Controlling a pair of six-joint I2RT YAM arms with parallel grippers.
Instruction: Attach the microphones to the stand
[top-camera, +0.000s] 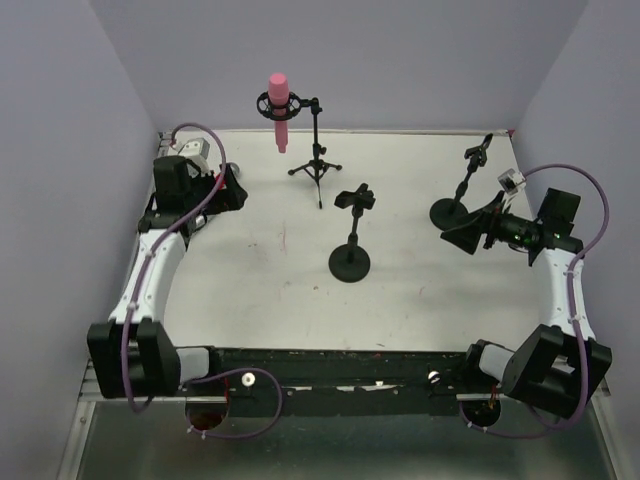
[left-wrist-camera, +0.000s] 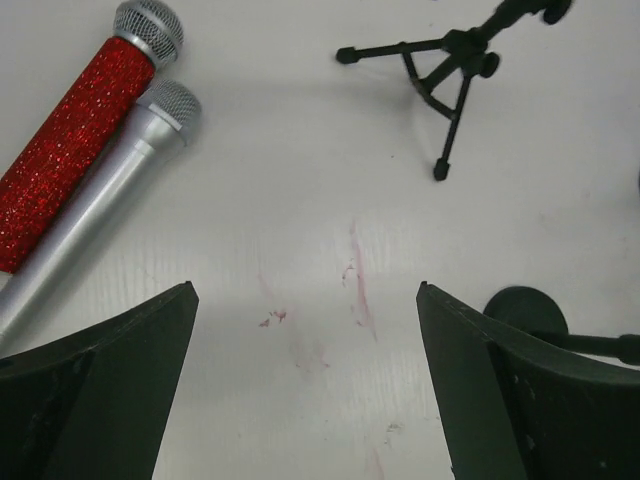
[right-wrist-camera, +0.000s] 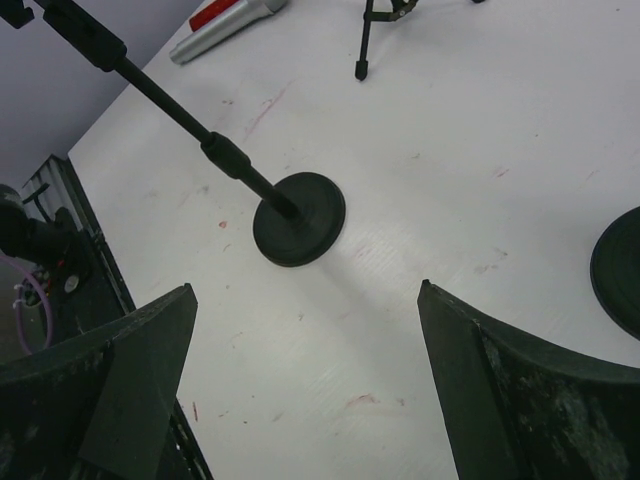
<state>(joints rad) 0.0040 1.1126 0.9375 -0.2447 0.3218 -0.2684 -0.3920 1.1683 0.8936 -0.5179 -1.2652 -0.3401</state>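
Note:
A pink microphone (top-camera: 277, 110) stands upright in the ring mount of the tripod stand (top-camera: 316, 150) at the back. On the table at the left lie a glittery red microphone (left-wrist-camera: 75, 130) and a silver-grey one (left-wrist-camera: 110, 195), side by side with mesh heads pointing away. The left arm hides both from the top view. My left gripper (left-wrist-camera: 305, 290) is open over bare table, right of those two, at the table's back left (top-camera: 228, 188). My right gripper (right-wrist-camera: 305, 290) is open and empty, high beside the right stand's base (top-camera: 447, 212).
A short stand with a round base (top-camera: 350, 262) and an empty clip (top-camera: 356, 198) stands mid-table, also seen in the right wrist view (right-wrist-camera: 300, 218). The right stand's clip (top-camera: 478, 153) is empty. Purple walls close in the back and sides.

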